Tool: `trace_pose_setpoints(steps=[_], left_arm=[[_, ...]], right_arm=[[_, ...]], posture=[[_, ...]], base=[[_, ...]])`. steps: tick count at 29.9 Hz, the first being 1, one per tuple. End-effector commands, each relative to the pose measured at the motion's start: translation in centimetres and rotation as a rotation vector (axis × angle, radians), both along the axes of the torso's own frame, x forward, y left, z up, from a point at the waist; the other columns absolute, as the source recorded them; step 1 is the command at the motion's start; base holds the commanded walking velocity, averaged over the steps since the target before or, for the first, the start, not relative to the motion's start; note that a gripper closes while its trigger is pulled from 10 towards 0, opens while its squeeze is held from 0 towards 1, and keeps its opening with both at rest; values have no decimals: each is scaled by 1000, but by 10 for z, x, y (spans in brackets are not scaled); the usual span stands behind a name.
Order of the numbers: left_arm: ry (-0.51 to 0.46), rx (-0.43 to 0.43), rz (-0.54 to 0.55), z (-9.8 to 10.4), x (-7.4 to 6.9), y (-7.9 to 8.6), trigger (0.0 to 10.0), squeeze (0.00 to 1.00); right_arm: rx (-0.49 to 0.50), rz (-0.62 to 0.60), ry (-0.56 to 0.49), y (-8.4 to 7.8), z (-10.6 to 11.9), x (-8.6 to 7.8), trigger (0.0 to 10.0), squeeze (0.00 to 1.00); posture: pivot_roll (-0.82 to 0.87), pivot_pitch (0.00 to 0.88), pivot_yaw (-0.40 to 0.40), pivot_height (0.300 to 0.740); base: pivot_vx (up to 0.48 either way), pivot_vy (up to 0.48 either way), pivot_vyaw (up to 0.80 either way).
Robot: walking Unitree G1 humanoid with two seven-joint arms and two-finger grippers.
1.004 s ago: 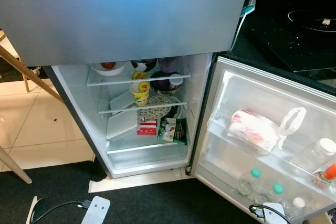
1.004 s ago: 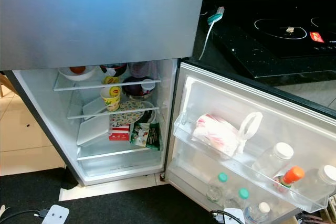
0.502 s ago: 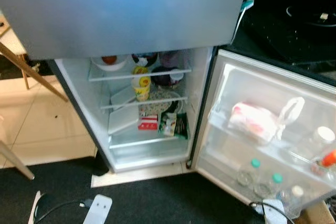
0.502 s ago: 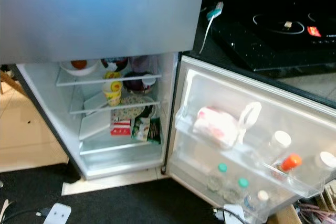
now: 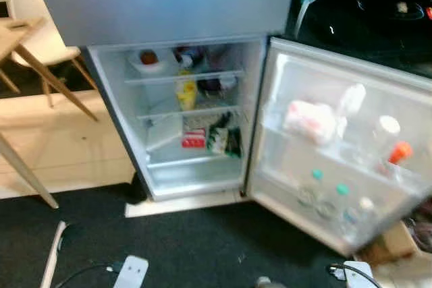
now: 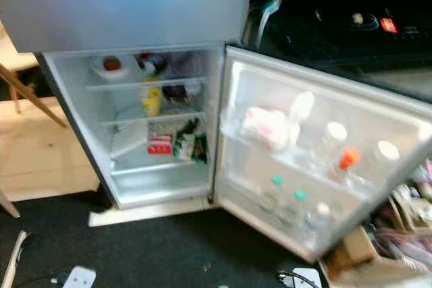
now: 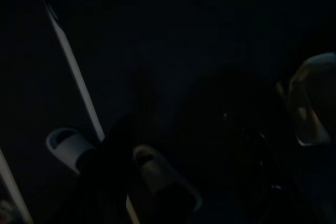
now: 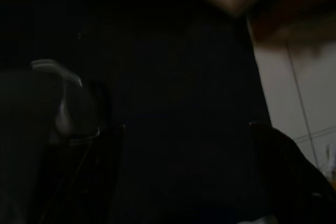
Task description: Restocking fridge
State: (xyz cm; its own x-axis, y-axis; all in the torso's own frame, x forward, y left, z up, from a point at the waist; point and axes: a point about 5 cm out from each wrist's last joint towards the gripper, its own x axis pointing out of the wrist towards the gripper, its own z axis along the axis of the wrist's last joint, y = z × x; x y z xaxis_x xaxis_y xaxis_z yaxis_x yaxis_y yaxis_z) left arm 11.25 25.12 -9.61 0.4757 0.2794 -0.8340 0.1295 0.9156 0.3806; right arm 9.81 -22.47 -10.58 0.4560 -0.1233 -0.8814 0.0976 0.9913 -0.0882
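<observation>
Left pincer (image 7: 126, 182) dim, idle; grey fridge (image 5: 169, 5) open, shelves stocked.

Open fridge (image 5: 196, 112) ahead, door (image 5: 337, 133) swung right, bottles (image 5: 327, 197) in its racks.

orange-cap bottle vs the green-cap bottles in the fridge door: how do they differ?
The orange-cap bottle sits in the upper door rack; the green-cap bottles stand in the lower one. It is a single bottle; they are a pair side by side. Its cap is orange, theirs green. All stand upright in the open fridge door.
</observation>
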Motion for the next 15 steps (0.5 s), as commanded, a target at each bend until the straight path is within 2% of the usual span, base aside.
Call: trace_pose_setpoints(steps=[1, 8, 11, 15], left_arm=[[-6, 11, 3, 2, 2, 4, 10000, 0], [-2, 12, 6, 1, 0, 4, 10000, 0], [-1, 13, 7, 1, -1, 5, 10000, 0], [-4, 23, 4, 2, -1, 6, 10000, 0]], right_arm=[[2, -5, -20, 0, 2, 6, 10000, 0], [-3, -1, -47, -2, 4, 11, 10000, 0], [-28, 15, -114, -7, 11, 26, 10000, 0], [-69, 20, -258, -20, 29, 61, 10000, 0]], posture=[[8, 0, -26, 706], [11, 0, -28, 706], [11, 0, -28, 706], [1, 0, -25, 706]], base=[[0, 0, 0], [0, 0, 0], [0, 0, 0], [0, 0, 0]])
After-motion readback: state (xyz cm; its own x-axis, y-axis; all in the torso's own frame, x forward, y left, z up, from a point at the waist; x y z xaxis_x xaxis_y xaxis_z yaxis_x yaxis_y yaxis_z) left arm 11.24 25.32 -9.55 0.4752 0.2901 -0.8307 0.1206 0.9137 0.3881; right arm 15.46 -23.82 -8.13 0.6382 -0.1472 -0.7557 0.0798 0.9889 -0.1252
